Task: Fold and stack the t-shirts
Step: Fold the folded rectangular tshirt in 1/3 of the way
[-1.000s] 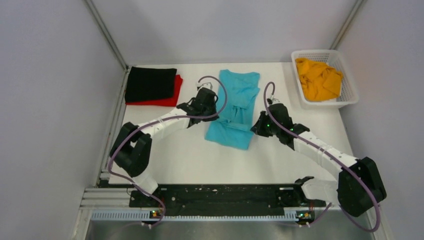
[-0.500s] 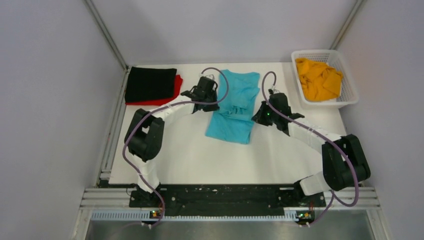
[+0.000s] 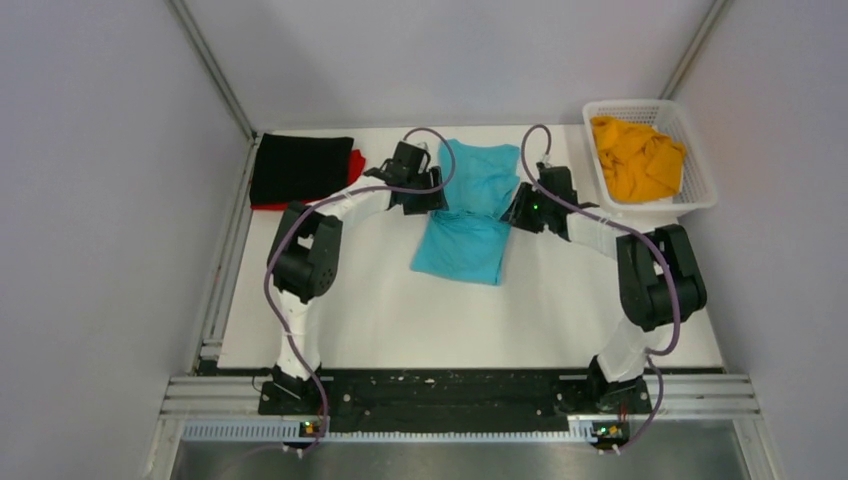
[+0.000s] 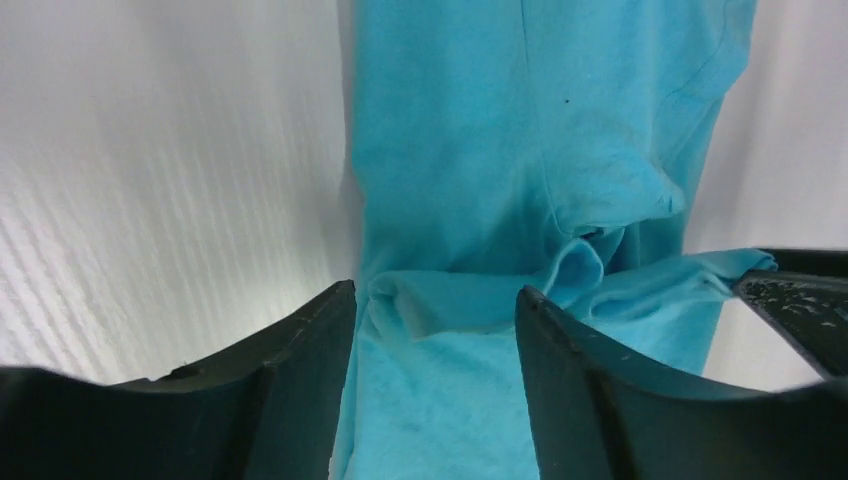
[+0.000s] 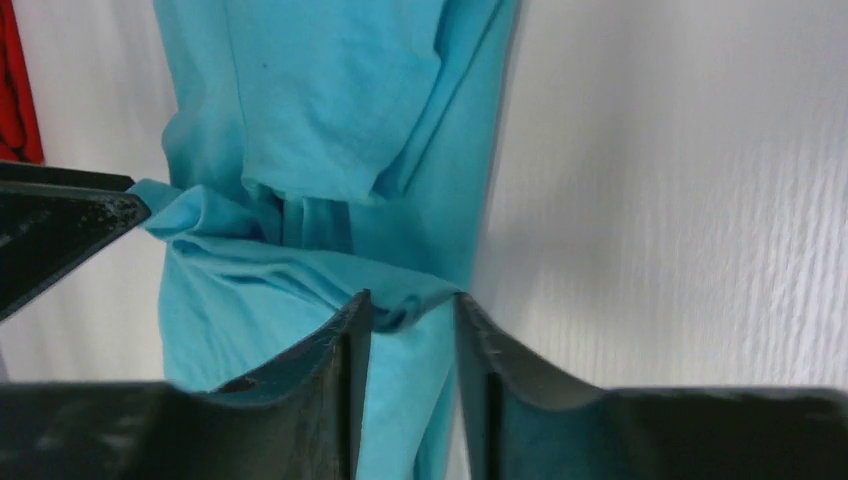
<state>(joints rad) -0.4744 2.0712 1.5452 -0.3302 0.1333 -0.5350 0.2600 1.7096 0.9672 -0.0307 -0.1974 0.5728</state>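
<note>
While left pincer (image 4: 432,300), right pincer (image 5: 408,300) release it, turquoise t-shirt (image 3: 460,250) lies doubled.

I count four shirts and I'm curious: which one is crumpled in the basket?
The orange-yellow shirt, in the white basket far right. The black shirt and red shirt lie folded in a pile; the turquoise shirt is on the table.

The turquoise-blue cloth t-shirt (image 3: 468,225) lies lengthwise mid-table, ruckled into a raised cross-fold. One end of the fold sits between the fingers of my left gripper (image 4: 435,295), the other between the opening fingers of my right gripper (image 5: 410,298). At far left, the folded black t-shirt (image 3: 300,168) rests on the red t-shirt (image 3: 353,163). The crumpled orange-yellow t-shirt (image 3: 635,158) lies in the white mesh basket (image 3: 660,206).
</note>
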